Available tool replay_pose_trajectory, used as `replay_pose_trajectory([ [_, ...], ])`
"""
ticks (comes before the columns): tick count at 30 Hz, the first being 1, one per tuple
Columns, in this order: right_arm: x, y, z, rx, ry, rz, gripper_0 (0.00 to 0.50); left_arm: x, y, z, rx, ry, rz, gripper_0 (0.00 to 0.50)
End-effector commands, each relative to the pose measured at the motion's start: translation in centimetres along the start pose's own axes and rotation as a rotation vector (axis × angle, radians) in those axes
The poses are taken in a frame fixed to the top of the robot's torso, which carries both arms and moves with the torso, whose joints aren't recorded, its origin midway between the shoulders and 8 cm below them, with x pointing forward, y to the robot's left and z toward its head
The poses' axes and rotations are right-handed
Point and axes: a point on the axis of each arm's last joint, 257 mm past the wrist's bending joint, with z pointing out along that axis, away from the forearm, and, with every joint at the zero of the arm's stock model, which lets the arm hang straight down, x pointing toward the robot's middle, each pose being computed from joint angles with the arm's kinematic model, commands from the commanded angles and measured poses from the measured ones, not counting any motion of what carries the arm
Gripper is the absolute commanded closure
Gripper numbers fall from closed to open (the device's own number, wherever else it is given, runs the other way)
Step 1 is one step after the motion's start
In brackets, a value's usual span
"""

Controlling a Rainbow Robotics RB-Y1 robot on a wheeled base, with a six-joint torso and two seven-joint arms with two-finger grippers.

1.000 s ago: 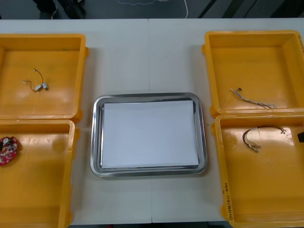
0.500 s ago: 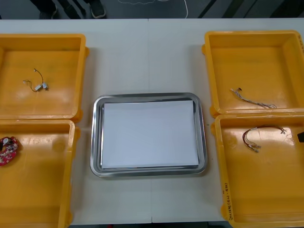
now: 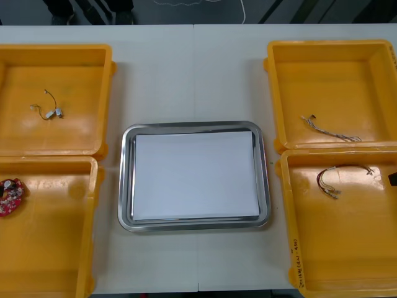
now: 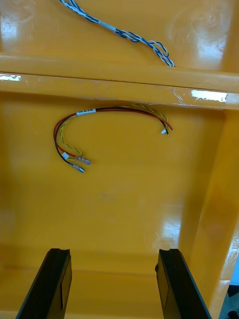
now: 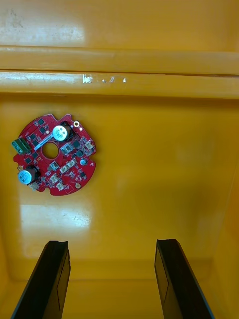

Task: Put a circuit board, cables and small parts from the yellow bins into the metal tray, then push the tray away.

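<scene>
A round red circuit board [image 5: 52, 154] lies flat on the floor of the near left yellow bin [image 3: 49, 248]; it also shows as the circuit board [image 3: 9, 196] at that bin's left edge. My left gripper [image 5: 110, 281] hangs open above this bin, short of the board, nothing between its fingers. My right gripper [image 4: 117, 284] is open over the near right bin [image 3: 347, 248], with a red and yellow cable [image 4: 99, 132] ahead of its fingers. A twisted blue and white cable [image 4: 124, 35] lies in the far right bin [image 3: 335, 74]. The metal tray [image 3: 126, 180], white inside, sits between the bins.
The far left bin [image 3: 62, 130] holds a short black cable with small light ends [image 3: 48, 108]. In the front view the red and yellow cable [image 3: 338, 177] and the twisted cable [image 3: 329, 129] lie near the wall between the right bins. Bare table lies beyond the tray.
</scene>
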Motion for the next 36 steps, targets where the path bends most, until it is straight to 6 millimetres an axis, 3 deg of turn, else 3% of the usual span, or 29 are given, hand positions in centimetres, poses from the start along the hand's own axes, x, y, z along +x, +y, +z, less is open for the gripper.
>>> replay_pose_trajectory([
  [1,-0.31,-0.76,-0.42,0.012,-0.026,0.057,0.0,-0.06,1.3,-1.27,-0.049,-0.006,0.116,0.0],
  [36,-0.31,-0.76,-0.42,0.012,-0.026,0.057,0.0,-0.06,1.3,-1.27,-0.049,-0.006,0.116,0.0],
])
